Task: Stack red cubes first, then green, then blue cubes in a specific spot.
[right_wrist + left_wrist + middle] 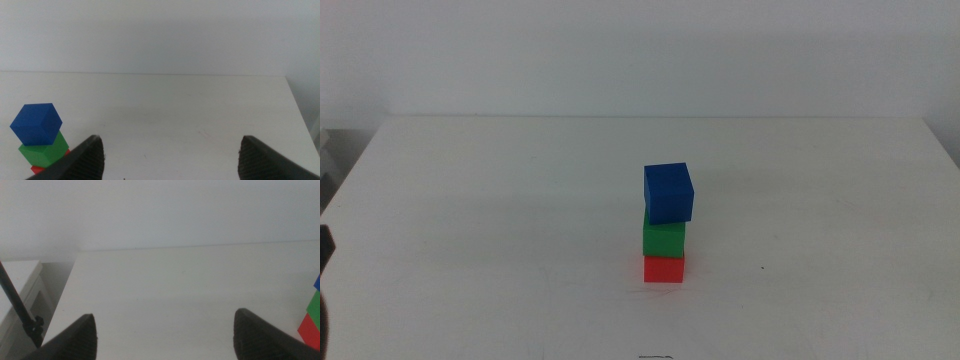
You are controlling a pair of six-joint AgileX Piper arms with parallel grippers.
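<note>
On the left edge of the middle view, a dark sliver near the bottom corner is probably part of the waiting left arm, though too little shows to be sure. From its wrist camera, the left gripper [165, 335] hangs over bare white table [500, 200] with its jaws spread wide and nothing between them; the stack only peeks in at the picture's edge.

Near the table's middle stands the finished tower. The red cube [663, 269] sits on the tabletop, the green cube [663, 238] rests on it, and the blue cube [668, 192] tops the pile, turned slightly askew and overhanging the green one a little.

Further right, the right gripper [172, 155] is likewise opened wide and empty, apart from the stack, which shows beside one jaw.
</note>
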